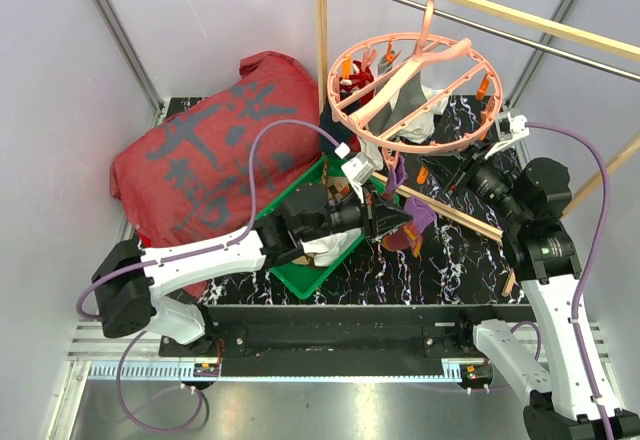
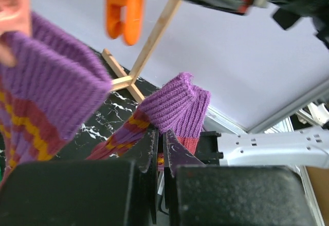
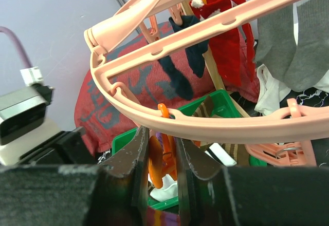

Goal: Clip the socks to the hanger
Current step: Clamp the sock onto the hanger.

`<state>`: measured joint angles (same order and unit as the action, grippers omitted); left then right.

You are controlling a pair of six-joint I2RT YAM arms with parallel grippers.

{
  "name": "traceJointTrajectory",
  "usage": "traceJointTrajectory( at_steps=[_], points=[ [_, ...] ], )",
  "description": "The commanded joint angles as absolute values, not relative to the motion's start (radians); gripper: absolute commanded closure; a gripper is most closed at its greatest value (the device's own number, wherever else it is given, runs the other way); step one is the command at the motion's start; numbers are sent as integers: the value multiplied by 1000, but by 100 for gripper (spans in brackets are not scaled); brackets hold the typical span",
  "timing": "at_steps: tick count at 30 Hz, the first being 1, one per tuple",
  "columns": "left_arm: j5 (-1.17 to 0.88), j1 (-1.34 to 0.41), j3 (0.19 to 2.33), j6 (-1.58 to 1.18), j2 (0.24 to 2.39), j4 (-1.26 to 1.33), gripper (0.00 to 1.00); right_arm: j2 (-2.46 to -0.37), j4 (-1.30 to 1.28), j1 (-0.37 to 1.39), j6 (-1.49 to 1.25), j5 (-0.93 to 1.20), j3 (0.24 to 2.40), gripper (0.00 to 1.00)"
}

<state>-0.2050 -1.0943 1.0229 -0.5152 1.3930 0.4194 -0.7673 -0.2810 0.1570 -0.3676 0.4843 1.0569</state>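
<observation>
1. L claw (image 2: 162, 146) clamped shut on purple-orange striped sock (image 2: 177, 105), held up just below hanger (image 3: 216, 128).
2. R claw (image 3: 161, 136) pinches orange clip (image 3: 156, 159) under hanger's near rim.
3. Hanger hangs right of centre above worktop (image 1: 450, 260).

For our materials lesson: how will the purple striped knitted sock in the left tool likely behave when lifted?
The purple striped knitted sock probably flops: it droops around the left tool. Likely light; a narrow pinch carries it. Ribbed knit should resist slipping.
</observation>
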Motion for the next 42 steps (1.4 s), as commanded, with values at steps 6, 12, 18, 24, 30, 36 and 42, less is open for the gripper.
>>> traceJointTrajectory(
  at_steps=[6,12,18,24,30,36,42],
  points=[
    [-95,-1075,1108,-597,1420,488,100,-733,-244,161,-357,531,1085,88],
    [-112,-1045,1111,-656,1434,494,100,-726,-232,161,-356,545,1066,87],
    [-149,-1031,1111,-684,1443,525,100,-729,-222,163,-351,555,1058,87],
    [-179,-1031,1117,-683,1440,560,100,-729,-218,161,-345,554,1048,87],
    [-202,-1031,1121,-683,1445,575,100,-732,-212,161,-344,574,1039,87],
    [-204,-1031,1138,-680,1460,564,100,-732,-202,163,-345,610,1045,87],
    [-201,-1029,1155,-680,1470,554,100,-729,-184,161,-351,663,1042,87]
  ],
)
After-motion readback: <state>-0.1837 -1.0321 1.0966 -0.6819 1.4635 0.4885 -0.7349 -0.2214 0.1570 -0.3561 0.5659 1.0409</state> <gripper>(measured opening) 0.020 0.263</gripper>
